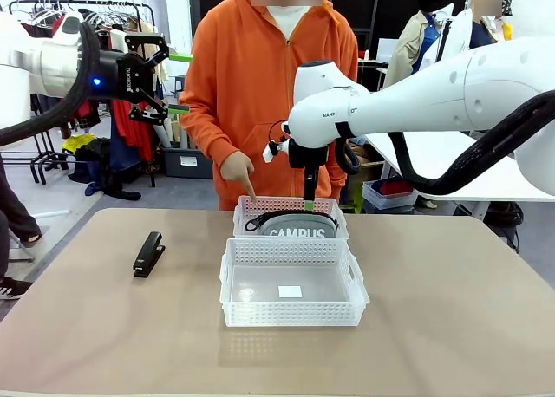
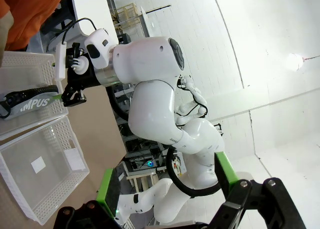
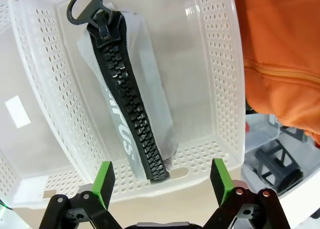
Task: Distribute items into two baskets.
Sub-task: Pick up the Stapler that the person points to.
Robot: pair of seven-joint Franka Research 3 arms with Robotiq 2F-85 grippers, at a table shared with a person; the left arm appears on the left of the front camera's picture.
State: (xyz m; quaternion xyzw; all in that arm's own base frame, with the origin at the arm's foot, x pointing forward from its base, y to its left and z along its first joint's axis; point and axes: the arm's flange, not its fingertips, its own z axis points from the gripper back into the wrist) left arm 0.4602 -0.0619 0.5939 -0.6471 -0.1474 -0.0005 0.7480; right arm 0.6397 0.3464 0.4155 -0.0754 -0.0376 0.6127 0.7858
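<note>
Tan table [image 1: 87, 328]: pouch [image 1: 299, 231] in far basket [image 1: 241, 224]; left jaws, right jaws both wide.

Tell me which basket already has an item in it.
The far basket, nearest the person, holds the grey CAMPUS pouch. The larger near basket holds only a white sticker on its floor.

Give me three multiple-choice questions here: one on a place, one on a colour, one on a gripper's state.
1. The CAMPUS pouch lies: A on the floor; B in the far basket; C on a chair.
2. The stapler is: A black; B red; C white.
3. The right gripper is: A shut on the pouch; B open; C shut on the stapler.
Answers: B, lattice walls surround it; A, its body is dark throughout; B, its jaws stand wide apart above the pouch.
</note>
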